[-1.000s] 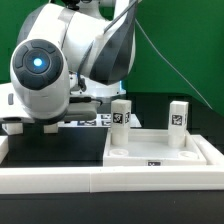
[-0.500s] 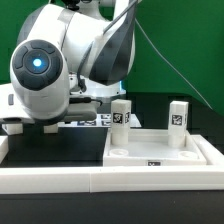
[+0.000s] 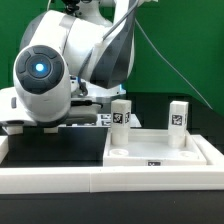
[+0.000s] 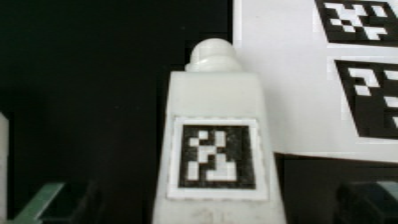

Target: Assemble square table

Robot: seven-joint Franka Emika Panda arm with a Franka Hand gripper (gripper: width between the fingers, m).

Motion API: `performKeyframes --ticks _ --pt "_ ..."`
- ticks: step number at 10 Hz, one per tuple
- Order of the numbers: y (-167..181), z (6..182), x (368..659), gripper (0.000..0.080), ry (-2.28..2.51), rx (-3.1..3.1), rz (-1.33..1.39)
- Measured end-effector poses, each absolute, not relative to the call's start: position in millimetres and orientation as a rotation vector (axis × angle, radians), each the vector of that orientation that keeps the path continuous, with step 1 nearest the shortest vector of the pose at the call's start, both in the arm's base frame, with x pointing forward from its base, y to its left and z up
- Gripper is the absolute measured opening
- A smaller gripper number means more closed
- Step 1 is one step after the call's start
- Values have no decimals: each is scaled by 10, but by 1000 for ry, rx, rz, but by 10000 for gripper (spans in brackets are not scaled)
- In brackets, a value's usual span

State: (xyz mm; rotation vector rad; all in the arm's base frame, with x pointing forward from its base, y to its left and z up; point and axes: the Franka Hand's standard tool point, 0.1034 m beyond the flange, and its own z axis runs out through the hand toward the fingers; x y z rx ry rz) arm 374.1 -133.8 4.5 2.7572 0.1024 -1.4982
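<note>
In the wrist view a white peg leg [image 4: 217, 140] lies on the black table, its tag facing up and its rounded tip pointing away. My gripper [image 4: 210, 200] straddles it, open, with a dark gap between the leg and each finger [image 4: 50, 196]. In the exterior view the white square table top [image 3: 185, 158] sits at the right, rim up. Two legs stand upright at its back, one [image 3: 121, 114] at the back left corner and one [image 3: 178, 114] at the back right. The arm's body hides the gripper and most of the lying leg in that view.
The marker board [image 4: 294, 70] lies just beyond the leg, also visible behind the arm as the marker board [image 3: 96, 121]. A long white border rail [image 3: 60, 178] runs along the front edge. The arm's bulk fills the exterior view's left.
The arm has shifted slightly toward the exterior view's right and down. The table top and its two upright legs have not moved.
</note>
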Motion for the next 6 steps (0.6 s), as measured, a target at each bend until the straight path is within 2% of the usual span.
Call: performKeyframes --ticks 1,2,3,4,6 --pt "-1323 44 3764 640 94 2755 -1491" --pt "-1319 45 3773 463 96 2756 -1489" --pt "-1321 45 3777 463 96 2757 -1488" --pt "-1321 46 3780 290 96 2757 -1487" --pt "-1332 48 3778 288 93 2758 -1487"
